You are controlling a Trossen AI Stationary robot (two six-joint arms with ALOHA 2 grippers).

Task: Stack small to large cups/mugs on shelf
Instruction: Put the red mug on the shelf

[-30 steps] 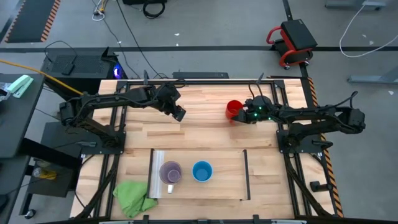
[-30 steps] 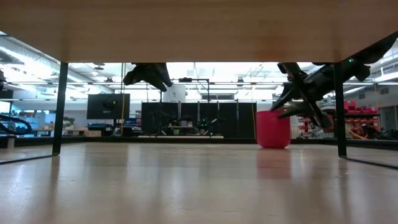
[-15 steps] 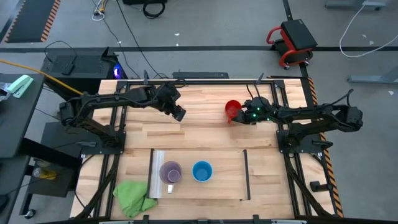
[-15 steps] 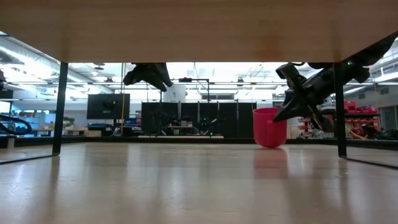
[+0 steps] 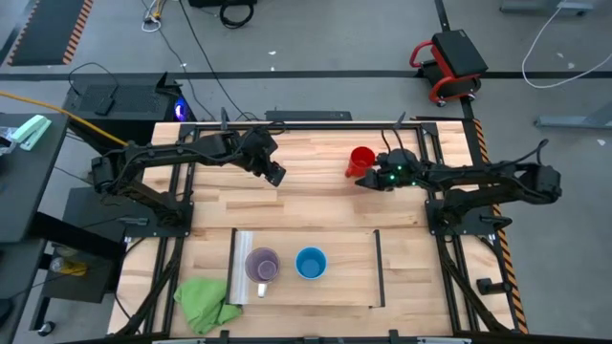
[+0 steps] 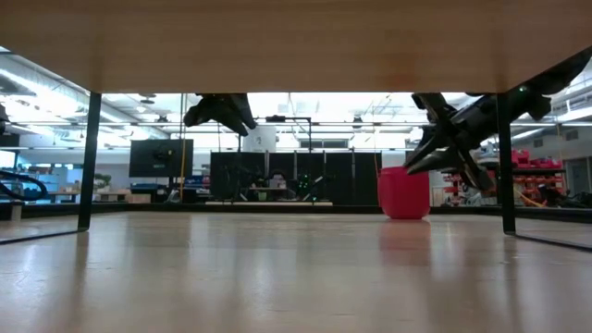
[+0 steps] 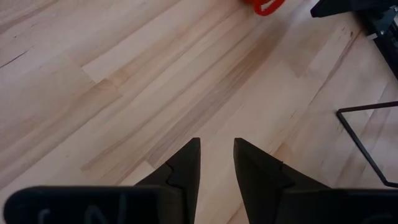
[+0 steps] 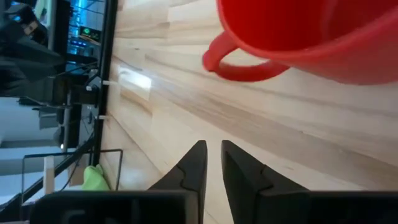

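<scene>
Toward the near-left corner of the bench (image 5: 316,205), a green cloth (image 5: 206,302) bunched just beside the shelf (image 5: 344,277). On the shelf, touching its metal-strip end, the pale purple mug (image 5: 262,265), with the bright blue mug (image 5: 310,262) just beside it and bare panel beyond toward the dark strip. Above the far-left part of the bench, the left end effector (image 5: 275,176), fingers narrowly apart with nothing between them, well apart from every mug. Wide bare wood between the two arms. Farther right near the far edge, the red mug (image 5: 360,160) upright on the bench, handle toward the shelf side. Just beside it, the right end effector (image 5: 369,179), fingers nearly closed and holding nothing, the mug ahead of its tips in the wrist view.
</scene>
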